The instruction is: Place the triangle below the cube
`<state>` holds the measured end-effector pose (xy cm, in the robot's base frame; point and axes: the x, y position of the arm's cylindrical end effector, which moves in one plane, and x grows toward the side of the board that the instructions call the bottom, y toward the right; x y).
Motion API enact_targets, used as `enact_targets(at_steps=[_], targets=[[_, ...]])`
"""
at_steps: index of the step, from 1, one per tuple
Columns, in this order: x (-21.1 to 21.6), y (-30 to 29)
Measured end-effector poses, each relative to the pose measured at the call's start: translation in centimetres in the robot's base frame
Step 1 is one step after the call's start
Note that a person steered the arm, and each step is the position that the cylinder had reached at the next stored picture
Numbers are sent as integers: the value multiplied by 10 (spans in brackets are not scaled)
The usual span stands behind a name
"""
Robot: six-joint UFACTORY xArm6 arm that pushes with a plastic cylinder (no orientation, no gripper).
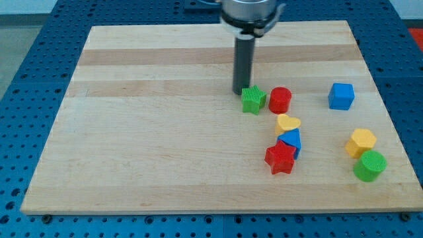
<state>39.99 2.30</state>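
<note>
We seem to be in a robotics lab: under our tip [239, 92] lies a pale wooden board [158, 132], and beyond it on every side a blue perforated metal bench top [39, 53].

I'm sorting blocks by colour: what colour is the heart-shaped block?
Yellow. The heart shows in the camera view, the only one.

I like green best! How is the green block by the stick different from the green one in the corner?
The green star block has bumpy points; the green cylinder is round. The star sits near the board's middle, touching my tip and close beside the red cylinder; the green cylinder sits at the view's bottom right, against the yellow block, far from my tip. Both are green.
</note>
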Motion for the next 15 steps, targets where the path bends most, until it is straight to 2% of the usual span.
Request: enact_targets(at_steps=[1,3,5,6,8,11,13,15], targets=[[20,-28],[105,-29],[183,11],[193,46],[192,69],[163,72],[157,105],[148,85]])
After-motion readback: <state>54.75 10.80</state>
